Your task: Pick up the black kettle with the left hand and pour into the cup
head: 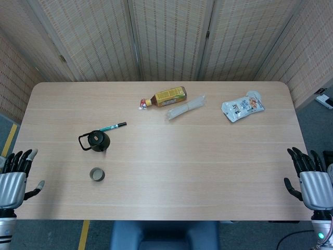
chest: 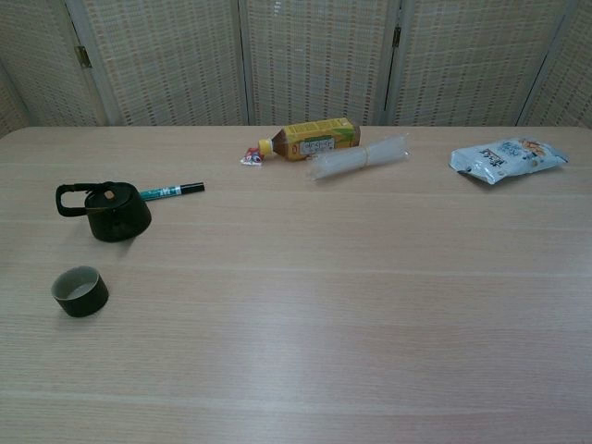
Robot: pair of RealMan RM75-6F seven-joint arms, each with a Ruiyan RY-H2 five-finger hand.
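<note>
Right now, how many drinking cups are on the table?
1. The cup stands upright at the table's left near side, just in front of the black kettle. None appears hidden.

The left hand (head: 15,174) is hanging off the table's (head: 208,172) left edge, fingers spread, nothing lying between it and the kettle (head: 97,140). The kettle's loop handle is pointing toward that left edge. A pen (head: 112,126) is lying just behind the kettle, touching or nearly touching it, crowding any reach from the far side. The cup (head: 97,174) is standing near the kettle on the front-edge side, apart from it. A bottle (head: 165,97), a clear packet (head: 186,107) and a pouch (head: 243,106) are lying along the far edge, well apart from the kettle.
</note>
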